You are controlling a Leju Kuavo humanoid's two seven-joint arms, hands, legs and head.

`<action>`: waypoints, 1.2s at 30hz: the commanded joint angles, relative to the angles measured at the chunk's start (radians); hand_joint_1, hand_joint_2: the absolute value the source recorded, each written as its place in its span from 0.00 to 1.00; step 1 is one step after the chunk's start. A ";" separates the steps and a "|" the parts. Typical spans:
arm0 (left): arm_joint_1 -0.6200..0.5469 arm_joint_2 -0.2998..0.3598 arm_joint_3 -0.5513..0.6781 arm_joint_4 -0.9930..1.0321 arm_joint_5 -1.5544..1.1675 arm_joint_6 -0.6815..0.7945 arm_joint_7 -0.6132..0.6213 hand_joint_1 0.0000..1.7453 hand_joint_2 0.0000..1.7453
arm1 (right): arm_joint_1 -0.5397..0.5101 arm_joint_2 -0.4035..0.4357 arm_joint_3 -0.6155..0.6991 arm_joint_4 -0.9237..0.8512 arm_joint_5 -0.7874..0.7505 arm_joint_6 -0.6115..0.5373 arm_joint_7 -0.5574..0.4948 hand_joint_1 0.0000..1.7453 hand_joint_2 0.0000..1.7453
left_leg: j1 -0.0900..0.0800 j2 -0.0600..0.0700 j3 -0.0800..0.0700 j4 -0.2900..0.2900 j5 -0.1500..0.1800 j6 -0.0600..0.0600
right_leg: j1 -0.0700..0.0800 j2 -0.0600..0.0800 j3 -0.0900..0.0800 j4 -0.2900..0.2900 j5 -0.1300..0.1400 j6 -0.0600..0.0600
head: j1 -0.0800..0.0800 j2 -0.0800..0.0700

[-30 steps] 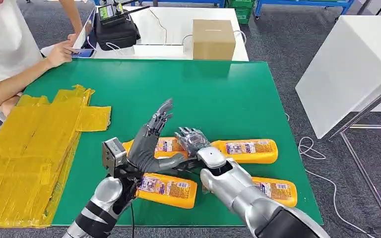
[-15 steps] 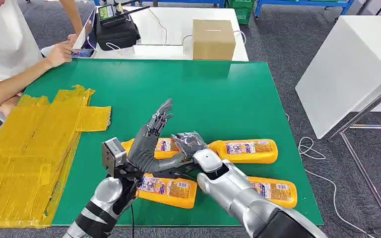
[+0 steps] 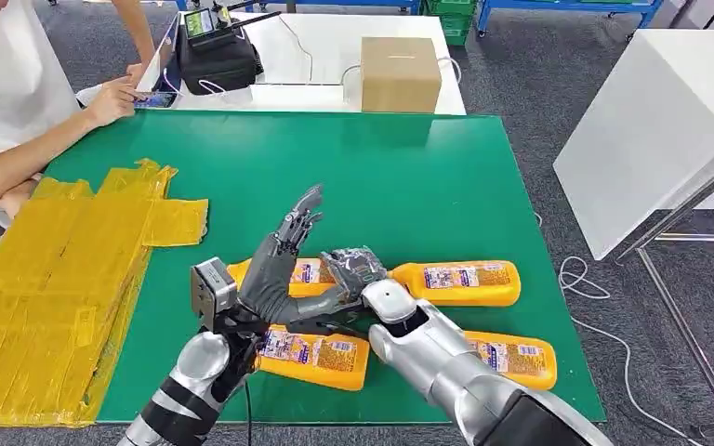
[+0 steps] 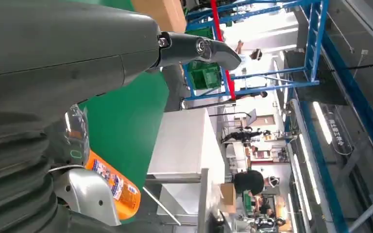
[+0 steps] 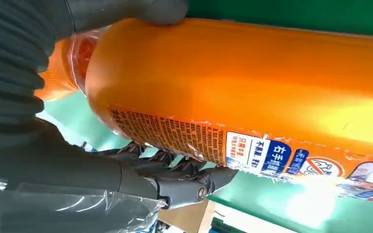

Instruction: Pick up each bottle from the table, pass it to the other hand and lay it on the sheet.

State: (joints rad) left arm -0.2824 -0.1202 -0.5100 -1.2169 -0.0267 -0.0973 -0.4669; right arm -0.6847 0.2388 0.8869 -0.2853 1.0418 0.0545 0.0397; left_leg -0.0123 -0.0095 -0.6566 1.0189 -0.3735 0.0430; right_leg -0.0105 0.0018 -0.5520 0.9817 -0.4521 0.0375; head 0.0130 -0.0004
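Several orange bottles lie on the green table [image 3: 409, 177]. My right hand [image 3: 353, 265] grips one bottle [image 3: 312, 272] near its end; in the right wrist view the thumb [image 5: 126, 12] lies over this bottle [image 5: 252, 87] and the fingers [image 5: 184, 182] curl under it. Beside that bottle is my left hand [image 3: 279, 269], open with its fingers stretched forward and its palm hiding part of the bottle. Another bottle [image 3: 465, 282] lies to the right, and two more [image 3: 316, 356] [image 3: 519, 359] lie nearer me. The yellow sheet [image 3: 56, 279] covers the table's left side.
A person [image 3: 19, 93] sits at the far left corner, a hand on a phone [image 3: 153, 98]. Behind the green table stand a cardboard box [image 3: 400, 72] and a black bag [image 3: 214, 60]. A white table [image 3: 651, 121] stands to the right.
My right hand has shifted a little to the left, closer to the left hand, and settled on the bottle. The left hand has stayed still.
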 commanded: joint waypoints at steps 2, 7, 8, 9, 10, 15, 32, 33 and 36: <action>0.008 0.019 0.035 0.006 -0.005 0.015 0.010 0.00 1.00 | -0.059 -0.028 -0.072 0.009 -0.017 -0.165 0.042 1.00 1.00 | 0.001 0.001 0.003 0.000 -0.002 -0.003 | 0.000 0.001 0.003 0.000 -0.002 -0.001 | 0.000 0.000; 0.039 0.019 0.055 -0.031 -0.019 0.031 0.017 0.00 1.00 | -0.043 -0.051 -0.169 -0.046 -0.064 -0.408 0.033 1.00 1.00 | 0.000 0.000 0.001 0.000 -0.001 -0.002 | 0.000 0.000 0.002 0.000 -0.001 -0.001 | 0.000 0.000; 0.051 0.020 0.062 -0.046 -0.025 0.033 0.020 0.00 1.00 | -0.041 -0.059 -0.204 -0.057 -0.077 -0.456 0.016 1.00 1.00 | 0.001 0.001 0.003 0.000 -0.002 -0.003 | 0.000 0.000 0.004 0.000 -0.002 -0.001 | 0.000 0.000; 0.055 0.020 0.064 -0.050 -0.026 0.033 0.021 0.00 1.00 | -0.042 -0.061 -0.209 -0.057 -0.075 -0.455 0.012 1.00 1.00 | 0.000 0.001 0.001 0.000 -0.001 -0.002 | 0.000 0.001 0.002 0.000 -0.001 -0.001 | 0.000 0.000; 0.064 0.021 0.069 -0.059 -0.030 0.037 0.022 0.00 1.00 | -0.032 -0.069 -0.241 -0.083 -0.091 -0.514 -0.005 1.00 1.00 | 0.000 0.001 0.003 0.000 -0.002 -0.003 | 0.000 0.001 0.004 0.000 -0.002 -0.001 | 0.000 0.000; 0.119 0.029 0.098 -0.117 -0.045 0.048 0.027 0.00 1.00 | 0.042 -0.104 -0.487 -0.234 -0.235 -0.642 -0.174 1.00 1.00 | 0.001 -0.001 0.005 -0.001 -0.003 -0.004 | 0.001 -0.001 0.007 -0.002 -0.003 -0.002 | 0.000 0.000; 0.013 0.064 0.148 -0.125 0.145 -0.009 0.179 0.00 1.00 | 0.410 -0.046 -0.539 -0.803 -0.749 -0.286 -0.467 1.00 1.00 | 0.001 -0.001 0.000 0.000 -0.001 -0.003 | 0.001 -0.002 0.000 0.001 -0.001 -0.001 | 0.000 0.000; 0.010 0.060 0.150 -0.126 0.151 -0.007 0.181 0.00 1.00 | 0.411 -0.045 -0.531 -0.801 -0.749 -0.284 -0.467 1.00 1.00 | 0.001 0.000 0.001 0.001 -0.002 -0.004 | 0.002 -0.002 0.002 0.001 -0.002 -0.002 | -0.001 0.000; 0.004 0.051 0.141 -0.138 0.205 -0.008 0.200 0.00 1.00 | 0.412 -0.050 -0.483 -0.798 -0.746 -0.271 -0.472 1.00 1.00 | 0.001 0.001 0.001 0.000 -0.002 -0.003 | 0.002 -0.001 0.001 0.000 -0.002 -0.002 | 0.000 0.000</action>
State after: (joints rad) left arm -0.2010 -0.0946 -0.3670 -1.3645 0.1183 -0.0961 -0.2990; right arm -0.2964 0.2045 0.2816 -1.0056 0.3017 -0.2437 -0.4288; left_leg -0.0120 -0.0098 -0.6582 1.0187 -0.3734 0.0429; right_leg -0.0100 0.0010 -0.5539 0.9824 -0.4524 0.0372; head 0.0126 -0.0004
